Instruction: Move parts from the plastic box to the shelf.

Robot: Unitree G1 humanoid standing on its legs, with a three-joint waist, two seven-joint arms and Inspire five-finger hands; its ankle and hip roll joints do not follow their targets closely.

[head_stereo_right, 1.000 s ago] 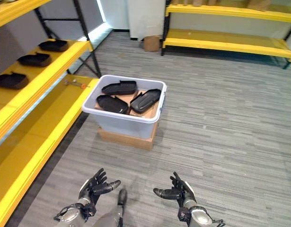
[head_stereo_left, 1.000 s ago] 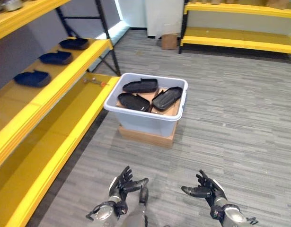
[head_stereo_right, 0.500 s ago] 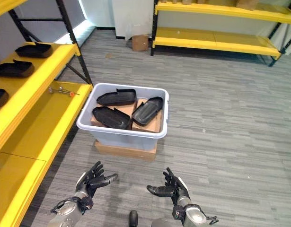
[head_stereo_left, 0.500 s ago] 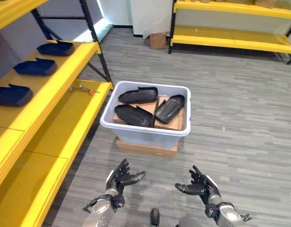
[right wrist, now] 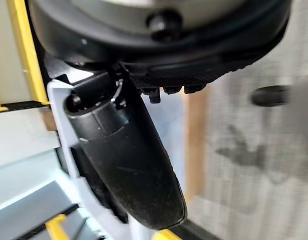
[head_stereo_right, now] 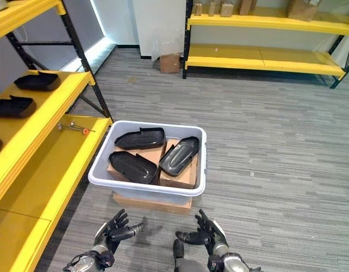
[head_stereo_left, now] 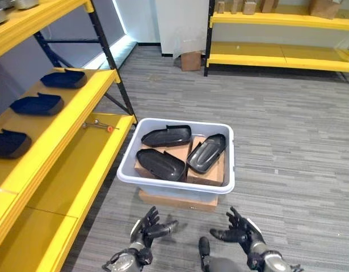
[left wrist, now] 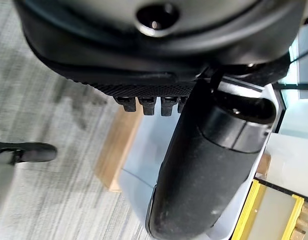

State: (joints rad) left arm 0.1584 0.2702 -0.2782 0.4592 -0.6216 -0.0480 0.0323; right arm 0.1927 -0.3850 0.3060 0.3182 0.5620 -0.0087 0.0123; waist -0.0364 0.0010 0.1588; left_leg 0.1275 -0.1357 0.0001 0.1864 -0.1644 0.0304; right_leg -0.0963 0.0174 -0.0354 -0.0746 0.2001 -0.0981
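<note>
Left hand [head_stereo_left: 144,228] and right hand [head_stereo_left: 240,232] both spread, empty, low before plastic box [head_stereo_left: 163,183]. Reach over near rim, take nearest black part [head_stereo_left: 160,164] by edges, lift clear toward shelf [head_stereo_left: 61,122].

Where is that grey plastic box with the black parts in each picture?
Left eye view: plastic box just below centre, ahead of both open robot hands.
Right eye view: plastic box left of centre.
Left wrist view: its pale wall shows past the thumb.
Right wrist view: its pale wall shows beside the thumb.
Shared landmark: the cardboard base under the box.
</note>
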